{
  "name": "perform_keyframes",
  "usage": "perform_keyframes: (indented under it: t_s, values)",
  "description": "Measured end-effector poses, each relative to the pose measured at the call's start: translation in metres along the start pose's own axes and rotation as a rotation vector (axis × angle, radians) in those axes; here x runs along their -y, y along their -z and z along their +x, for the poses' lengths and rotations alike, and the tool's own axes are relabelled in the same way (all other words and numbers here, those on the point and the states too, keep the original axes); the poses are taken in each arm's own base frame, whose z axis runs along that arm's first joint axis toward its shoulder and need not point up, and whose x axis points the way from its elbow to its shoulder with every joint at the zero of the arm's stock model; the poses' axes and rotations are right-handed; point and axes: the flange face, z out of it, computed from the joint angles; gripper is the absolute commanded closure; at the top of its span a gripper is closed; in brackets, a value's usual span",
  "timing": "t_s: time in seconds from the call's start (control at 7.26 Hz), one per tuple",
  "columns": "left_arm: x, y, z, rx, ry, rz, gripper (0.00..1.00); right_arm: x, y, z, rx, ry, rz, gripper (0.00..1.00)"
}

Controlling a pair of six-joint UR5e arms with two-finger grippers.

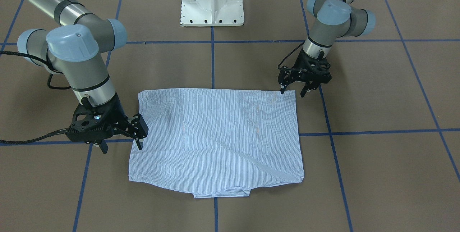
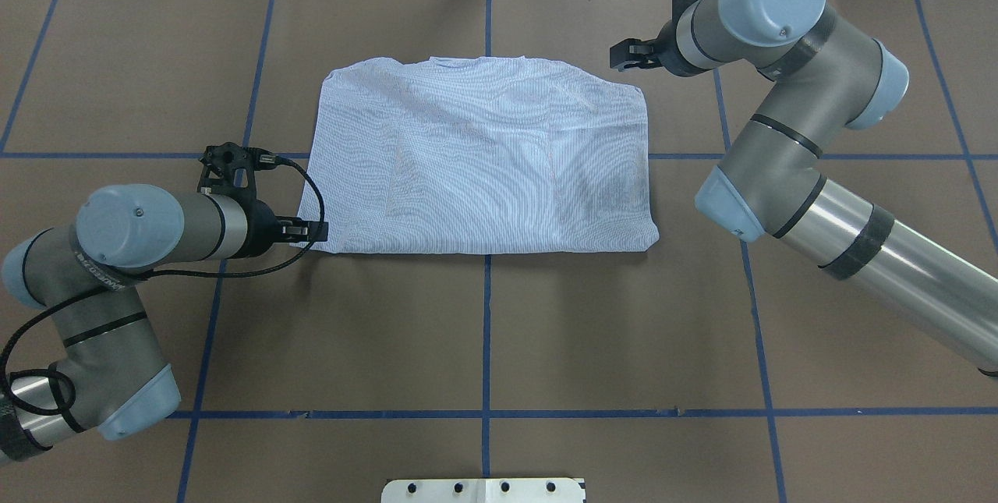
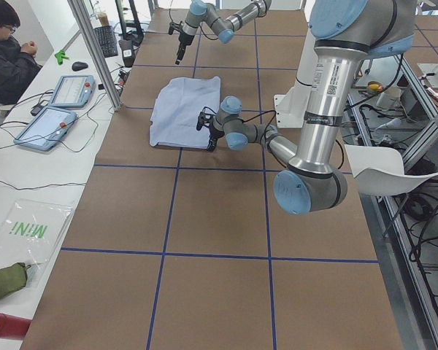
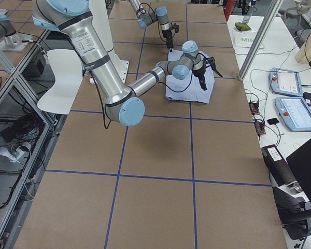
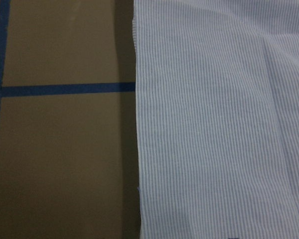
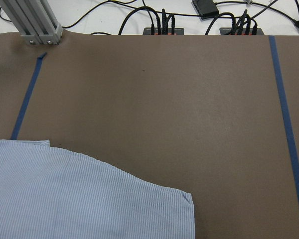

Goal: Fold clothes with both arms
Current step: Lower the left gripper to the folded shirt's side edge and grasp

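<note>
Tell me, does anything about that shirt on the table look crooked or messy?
Only slightly. The shirt lies folded in a rough rectangle, but a strip of cloth pokes out past its edge farthest from the robot, and a slanting crease crosses it. Nothing looks torn or spilled.

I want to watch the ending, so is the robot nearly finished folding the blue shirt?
Looks done: the shirt lies flat as a rectangle, no sleeves sticking out. In hand: nothing gripped; the left hand and right hand are open, one at each side edge. Left: probably grabbing those edges and folding it smaller.
</note>
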Motion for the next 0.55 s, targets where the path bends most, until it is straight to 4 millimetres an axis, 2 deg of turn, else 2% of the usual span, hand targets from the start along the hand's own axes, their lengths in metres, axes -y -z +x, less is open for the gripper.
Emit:
perform_keyframes:
  t_s: [0.14, 0.28, 0.41, 0.55]
  values:
    - [-0.0014, -0.001, 0.0026, -0.003, -0.004, -0.003, 0.52, -0.0002, -0.0004, 0.0004, -0.001, 0.001, 0.0, 0.0]
    - [-0.0032, -0.0016, 0.0053, -0.007, -0.007, -0.007, 0.63, -0.0003, -0.0007, 0.0007, -0.001, 0.002, -0.001, 0.0]
    - [-0.0054, -0.0025, 0.0071, -0.009, -0.011, -0.011, 0.79, -0.0004, -0.0008, 0.0008, -0.001, 0.002, 0.0, 0.0]
    - [-0.0073, -0.0031, 0.0082, -0.01, -0.013, -0.014, 1.0, -0.001, -0.001, 0.0001, 0.0, 0.003, -0.001, 0.0]
